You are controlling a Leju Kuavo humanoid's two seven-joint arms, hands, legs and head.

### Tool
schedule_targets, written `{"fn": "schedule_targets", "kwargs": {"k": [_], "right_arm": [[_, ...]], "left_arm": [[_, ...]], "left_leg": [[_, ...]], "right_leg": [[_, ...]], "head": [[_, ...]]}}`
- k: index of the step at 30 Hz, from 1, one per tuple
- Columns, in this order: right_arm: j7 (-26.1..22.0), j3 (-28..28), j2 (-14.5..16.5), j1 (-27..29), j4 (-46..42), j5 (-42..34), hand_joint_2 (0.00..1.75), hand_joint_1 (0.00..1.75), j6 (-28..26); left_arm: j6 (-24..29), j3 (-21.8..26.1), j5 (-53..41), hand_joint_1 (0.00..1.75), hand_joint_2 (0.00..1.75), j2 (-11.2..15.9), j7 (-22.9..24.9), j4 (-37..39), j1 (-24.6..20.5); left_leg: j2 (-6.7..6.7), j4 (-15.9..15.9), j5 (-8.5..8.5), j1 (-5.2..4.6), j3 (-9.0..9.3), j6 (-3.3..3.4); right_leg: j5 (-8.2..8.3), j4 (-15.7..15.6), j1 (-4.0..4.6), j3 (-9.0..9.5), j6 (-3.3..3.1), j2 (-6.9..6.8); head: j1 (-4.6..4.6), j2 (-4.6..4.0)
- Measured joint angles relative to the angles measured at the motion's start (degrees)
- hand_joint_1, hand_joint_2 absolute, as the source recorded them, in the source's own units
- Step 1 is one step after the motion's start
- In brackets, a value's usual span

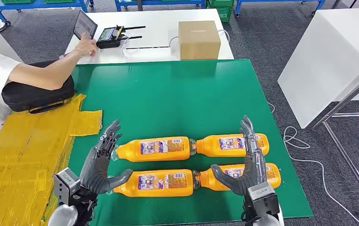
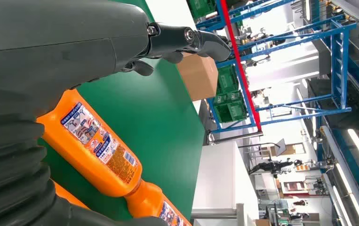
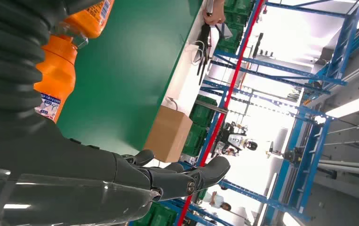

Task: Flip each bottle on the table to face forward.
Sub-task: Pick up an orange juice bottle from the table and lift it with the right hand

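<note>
One green table [image 1: 168, 94] carries the bottles, with a white table [image 1: 158, 33] butted against its far edge and yellow sheets [image 1: 22, 155] spread off its left edge. A person's arm [image 1: 41, 70] reaches over a black case [image 1: 27, 96] at the far left corner, toward a tablet [image 1: 84, 24]. One cardboard box [image 1: 199, 39] stands on the white table.

Four orange bottles lie on their sides near the green table's near edge, in two rows of two, each pair cap to base, labels up with blue and white print. In the far row lie the far left bottle [image 1: 152, 148] and the far right bottle [image 1: 231, 144]; in the near row, the near left bottle [image 1: 155, 181] and the near right bottle [image 1: 238, 176].

The left hand [image 1: 103, 162] stands beside the left bottles' outer ends, fingers spread, holding nothing. The right hand [image 1: 245, 165] is over the right bottles, fingers open, also holding nothing.
</note>
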Motion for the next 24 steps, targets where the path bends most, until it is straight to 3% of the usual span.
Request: {"fn": "schedule_targets", "kwargs": {"k": [24], "right_arm": [[0.0, 0.0, 0.0, 0.0, 0.0, 0.0, 1.75, 0.0, 0.0]], "left_arm": [[0.0, 0.0, 0.0, 0.0, 1.75, 0.0, 0.0, 0.0, 0.0]], "left_leg": [[0.0, 0.0, 0.0, 0.0, 0.0, 0.0]], "right_leg": [[0.0, 0.0, 0.0, 0.0, 0.0, 0.0]], "head": [[0.0, 0.0]]}}
